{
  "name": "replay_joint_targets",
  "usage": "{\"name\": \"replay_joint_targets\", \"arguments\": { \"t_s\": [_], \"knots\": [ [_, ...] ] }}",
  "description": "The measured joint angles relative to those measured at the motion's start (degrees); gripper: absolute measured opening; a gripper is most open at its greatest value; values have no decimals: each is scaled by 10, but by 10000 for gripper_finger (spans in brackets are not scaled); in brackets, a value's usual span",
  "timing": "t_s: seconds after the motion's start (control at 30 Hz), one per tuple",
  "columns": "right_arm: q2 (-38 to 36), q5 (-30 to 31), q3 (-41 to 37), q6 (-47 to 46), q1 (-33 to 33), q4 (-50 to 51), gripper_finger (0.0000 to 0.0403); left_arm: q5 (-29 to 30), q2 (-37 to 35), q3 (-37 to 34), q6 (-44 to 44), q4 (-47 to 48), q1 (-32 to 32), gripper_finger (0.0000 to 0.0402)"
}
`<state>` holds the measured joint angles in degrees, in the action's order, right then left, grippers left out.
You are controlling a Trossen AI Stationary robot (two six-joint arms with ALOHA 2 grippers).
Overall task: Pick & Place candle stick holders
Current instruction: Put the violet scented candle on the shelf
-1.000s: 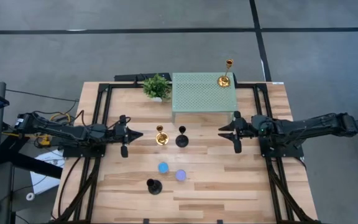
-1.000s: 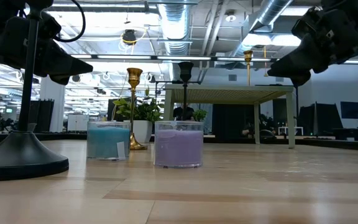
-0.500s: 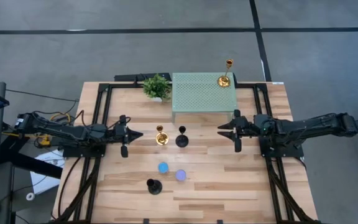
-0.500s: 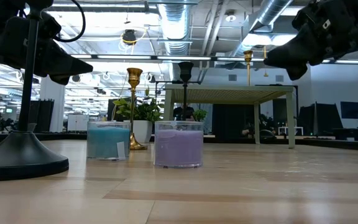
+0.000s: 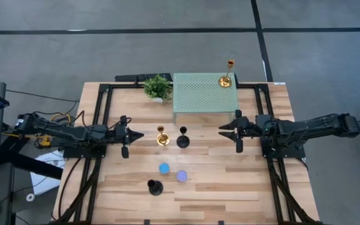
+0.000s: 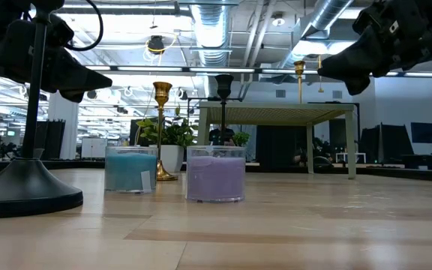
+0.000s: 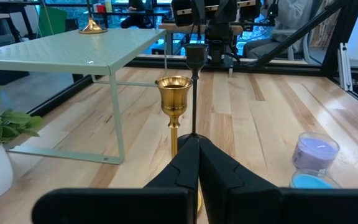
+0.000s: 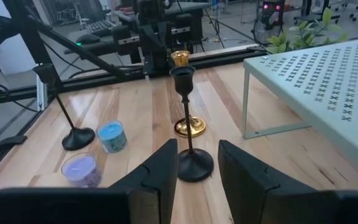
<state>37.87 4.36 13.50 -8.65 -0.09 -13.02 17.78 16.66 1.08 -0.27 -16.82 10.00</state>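
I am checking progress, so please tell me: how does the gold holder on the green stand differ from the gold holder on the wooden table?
The gold holder on the stand sits raised on the green perforated stand, at its corner; the gold holder on the table stands low on the wood. The first stands alone; the second has a black holder right beside it. The second lies between the two grippers; the first lies beyond them. Both are shiny, stemmed and upright.

Robotics lab, exposed ceiling ducts (image 6: 214, 30), strip lights, wooden bench (image 5: 230, 181), monitors (image 6: 423, 133) in bkgd

Even bright overhead light, soft faint shadows, glaring ceiling lamps in low view, near foreground blurred
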Motion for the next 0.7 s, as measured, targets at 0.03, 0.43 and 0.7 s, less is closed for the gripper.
{"name": "replay_joint_targets", "arguments": {
  "t_s": [0.03, 0.43, 0.7],
  "knots": [
    [0, 0, 0, 0, 1, 0, 108, 0, 0, 0, -2, 0, 0, 8],
    [0, 0, 0, -37, 5, 1, 108, 0, 0, 0, -6, 0, 0, 8],
    [67, 2, 0, -96, 36, -20, 108, 0, 0, 0, -36, 0, 0, 8]
  ]
}}
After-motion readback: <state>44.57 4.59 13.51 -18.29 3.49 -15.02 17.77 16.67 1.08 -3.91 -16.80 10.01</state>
